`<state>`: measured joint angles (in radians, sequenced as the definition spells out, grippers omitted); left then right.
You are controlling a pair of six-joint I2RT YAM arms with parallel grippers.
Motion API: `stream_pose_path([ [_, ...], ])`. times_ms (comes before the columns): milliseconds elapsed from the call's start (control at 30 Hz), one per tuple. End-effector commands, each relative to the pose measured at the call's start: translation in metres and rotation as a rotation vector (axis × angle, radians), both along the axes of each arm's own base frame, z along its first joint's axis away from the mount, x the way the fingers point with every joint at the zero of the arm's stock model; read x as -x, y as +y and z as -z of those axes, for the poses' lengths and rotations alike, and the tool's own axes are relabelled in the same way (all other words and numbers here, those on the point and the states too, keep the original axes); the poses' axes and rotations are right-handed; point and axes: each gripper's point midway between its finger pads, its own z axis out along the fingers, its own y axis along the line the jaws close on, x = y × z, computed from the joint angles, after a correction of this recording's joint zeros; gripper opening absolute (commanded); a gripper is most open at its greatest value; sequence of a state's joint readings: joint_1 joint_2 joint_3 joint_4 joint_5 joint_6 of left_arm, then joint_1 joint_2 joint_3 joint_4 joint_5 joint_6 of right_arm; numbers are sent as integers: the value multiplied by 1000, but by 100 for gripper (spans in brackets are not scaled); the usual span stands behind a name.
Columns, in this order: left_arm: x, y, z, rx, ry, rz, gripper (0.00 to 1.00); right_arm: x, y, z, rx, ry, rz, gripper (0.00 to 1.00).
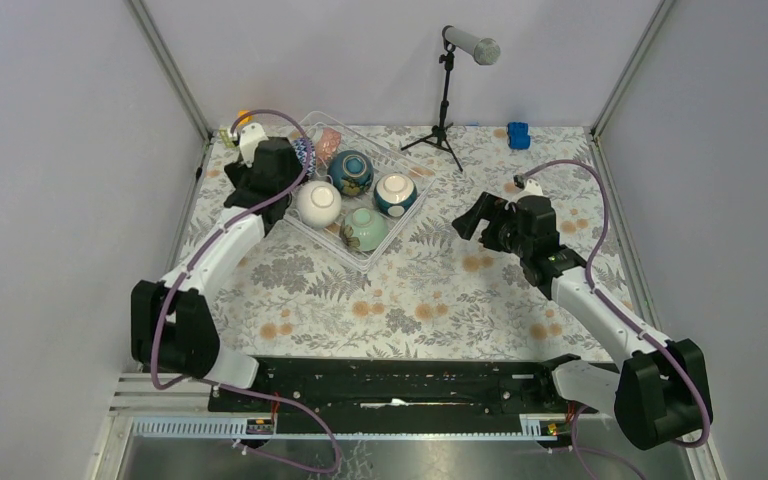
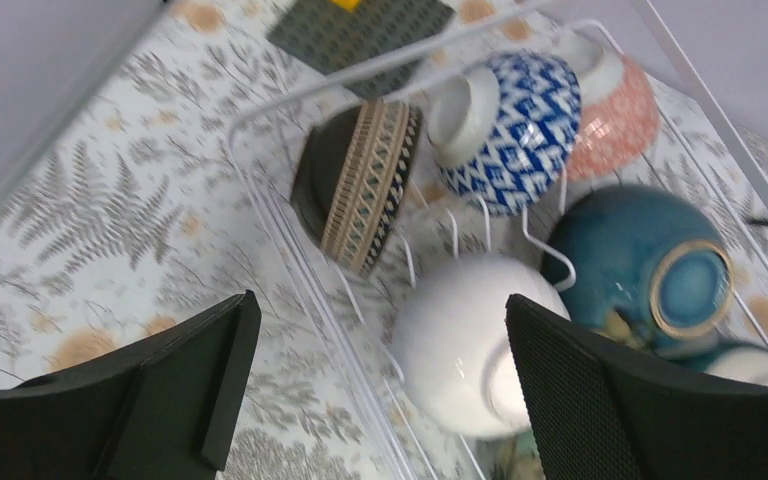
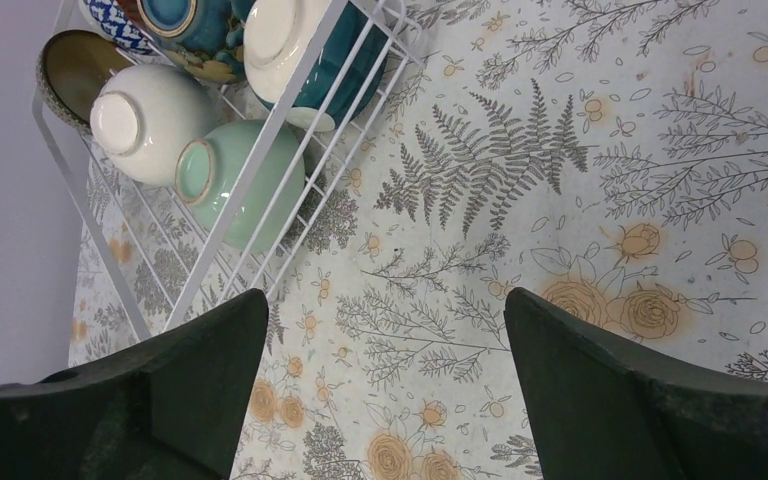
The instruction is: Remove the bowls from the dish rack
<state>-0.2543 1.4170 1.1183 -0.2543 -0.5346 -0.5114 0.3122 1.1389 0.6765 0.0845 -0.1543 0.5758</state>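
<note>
While the round ceramic bowls (image 1: pixel 318 203) all sit in the clear ribbed plastic dish rack (image 3: pixel 250 170) at the floral table's (image 1: pixel 440 300) far-left corner, left end effector (image 2: pixel 378 320) and right end effector (image 3: pixel 385 330) gape empty; first pick pending, left likely must descend onto one.

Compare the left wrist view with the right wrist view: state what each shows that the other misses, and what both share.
Only the left wrist view shows the pink patterned bowl and the dark gridded mat. Only the right wrist view clearly shows the pale green bowl, lying upside down at the rack's edge. Both show the dish rack, the white bowl, the dark teal bowl and the brown striped bowl.
</note>
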Motion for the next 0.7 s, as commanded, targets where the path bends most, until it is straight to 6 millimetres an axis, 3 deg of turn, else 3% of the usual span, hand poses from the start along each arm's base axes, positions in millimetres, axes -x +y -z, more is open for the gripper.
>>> stream_pose_path([
  [0,-20,27,-23,-183,-10,-96,99,-8,-1,-20,23,-44,13,95],
  [233,-46,44,-14,-373,125,-171,97,-8,-4,-30,38,-78,9,95],
  [500,-72,28,16,-382,203,-81,97,-11,-5,-29,54,-84,16,95],
  [667,-79,30,30,-417,251,-97,96,-15,-4,-23,61,-69,13,95],
])
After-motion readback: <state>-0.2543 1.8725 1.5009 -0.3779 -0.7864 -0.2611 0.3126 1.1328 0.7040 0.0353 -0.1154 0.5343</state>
